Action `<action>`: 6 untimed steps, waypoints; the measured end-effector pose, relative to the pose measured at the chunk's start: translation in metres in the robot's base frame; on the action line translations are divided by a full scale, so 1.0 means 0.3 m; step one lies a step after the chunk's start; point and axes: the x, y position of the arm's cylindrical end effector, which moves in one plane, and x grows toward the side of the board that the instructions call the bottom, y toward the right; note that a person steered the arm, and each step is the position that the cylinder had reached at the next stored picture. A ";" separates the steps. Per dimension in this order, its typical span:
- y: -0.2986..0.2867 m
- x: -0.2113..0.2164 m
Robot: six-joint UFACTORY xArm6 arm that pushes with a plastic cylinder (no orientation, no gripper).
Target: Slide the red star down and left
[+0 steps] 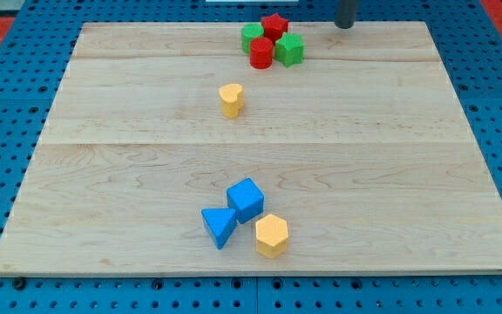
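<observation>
The red star [274, 24] sits near the view's top edge of the wooden board [103, 174], in a tight cluster. It touches a green block [252, 37] on its left, a red cylinder [261, 53] below it and a green block [290, 50] at its lower right. My tip [345, 25] is at the view's top, to the right of the red star, with a clear gap between them.
A yellow block [231, 99] stands alone below the cluster. Near the view's bottom a blue cube [246, 200], a blue triangle block [220, 226] and a yellow hexagon block [271, 235] lie close together. Blue pegboard [7, 87] surrounds the board.
</observation>
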 end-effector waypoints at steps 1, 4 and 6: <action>-0.206 -0.008; -0.350 0.004; -0.159 0.016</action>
